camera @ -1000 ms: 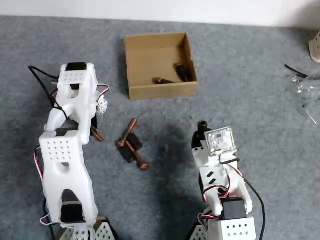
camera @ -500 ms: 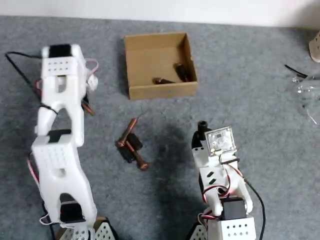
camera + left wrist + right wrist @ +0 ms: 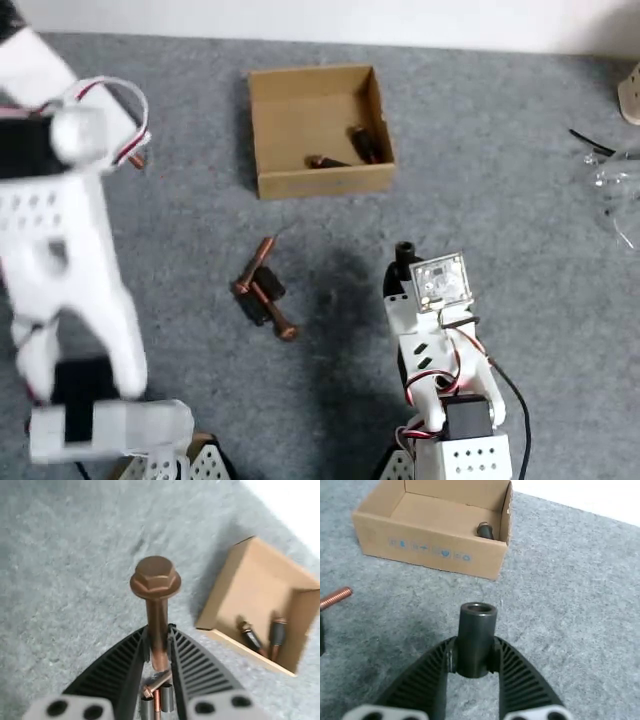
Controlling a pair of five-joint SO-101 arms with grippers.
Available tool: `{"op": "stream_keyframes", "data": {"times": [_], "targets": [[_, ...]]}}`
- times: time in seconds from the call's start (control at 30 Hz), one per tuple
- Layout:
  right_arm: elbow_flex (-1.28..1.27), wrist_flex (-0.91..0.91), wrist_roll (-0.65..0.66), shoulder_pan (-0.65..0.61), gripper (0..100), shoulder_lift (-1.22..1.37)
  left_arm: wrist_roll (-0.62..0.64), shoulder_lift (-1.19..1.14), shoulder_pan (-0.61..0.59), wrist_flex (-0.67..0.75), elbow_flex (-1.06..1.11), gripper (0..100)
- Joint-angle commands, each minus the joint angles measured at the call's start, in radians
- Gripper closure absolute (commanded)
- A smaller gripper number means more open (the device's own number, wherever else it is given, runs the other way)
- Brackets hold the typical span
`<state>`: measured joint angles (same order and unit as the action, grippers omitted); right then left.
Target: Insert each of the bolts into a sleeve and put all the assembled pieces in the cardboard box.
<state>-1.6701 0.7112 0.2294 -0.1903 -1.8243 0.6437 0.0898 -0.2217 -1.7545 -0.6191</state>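
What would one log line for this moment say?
left gripper: holds bolt | right gripper: holds sleeve | cardboard box: two assembled pieces inside

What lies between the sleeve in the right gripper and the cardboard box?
Nothing but bare grey carpet: the right wrist view shows the stretch from the sleeve in the right gripper to the cardboard box free of parts.

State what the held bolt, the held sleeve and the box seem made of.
The bolt looks metal, copper-plated by its reddish sheen. The sleeve is likely metal with a dark matte coat, possibly plastic. The box is matte brown cardboard, folded walls.
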Motion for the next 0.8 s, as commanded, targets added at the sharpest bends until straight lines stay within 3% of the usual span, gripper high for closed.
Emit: {"op": "stream_keyframes", "data": {"times": [0.0,0.4,0.77], "targets": [[-0.053,-0.041,-0.002,0.012,99.4,-0.013,-0.014,0.275,0.013,-0.002,0.071,100],[-0.051,-0.039,-0.002,0.012,99.4,-0.013,-0.017,0.846,0.019,0.002,0.51,100],[-0.051,-0.039,-0.002,0.012,99.4,-0.013,-0.155,1.307,0.019,0.135,1.052,100]]}}
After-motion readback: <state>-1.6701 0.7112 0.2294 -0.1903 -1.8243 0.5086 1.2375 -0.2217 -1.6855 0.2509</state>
